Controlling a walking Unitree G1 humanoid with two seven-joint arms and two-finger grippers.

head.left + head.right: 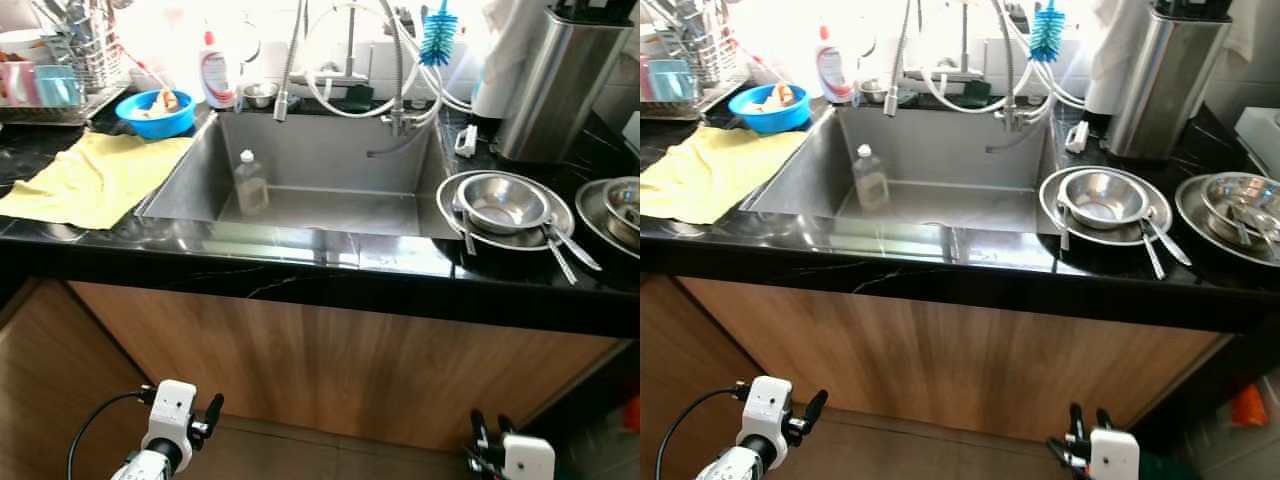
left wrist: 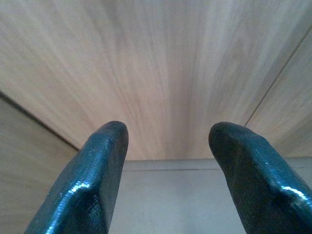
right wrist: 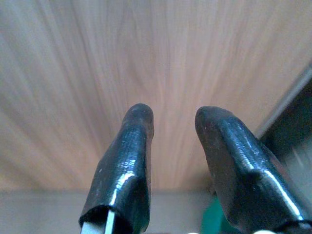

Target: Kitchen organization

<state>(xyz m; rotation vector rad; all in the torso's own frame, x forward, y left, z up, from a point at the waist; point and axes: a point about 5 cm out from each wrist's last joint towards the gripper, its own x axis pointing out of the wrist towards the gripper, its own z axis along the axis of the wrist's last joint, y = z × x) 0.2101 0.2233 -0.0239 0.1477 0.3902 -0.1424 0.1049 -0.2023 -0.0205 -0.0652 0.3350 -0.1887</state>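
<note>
Black marble counter (image 1: pixel 300 262) spans mid-frame around a steel sink (image 1: pixel 330 160) holding a clear plastic bottle (image 1: pixel 249 184). Low down, the left gripper (image 2: pixel 168 146) and right gripper (image 3: pixel 173 131) hang with fingers spread, empty.

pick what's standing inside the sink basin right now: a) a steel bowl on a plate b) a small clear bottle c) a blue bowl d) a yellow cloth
b: a small clear bottle stands upright inside the sink near its left side, while the blue bowl and yellow cloth are on the counter to the left and the steel bowl sits on a plate to the right.
</note>
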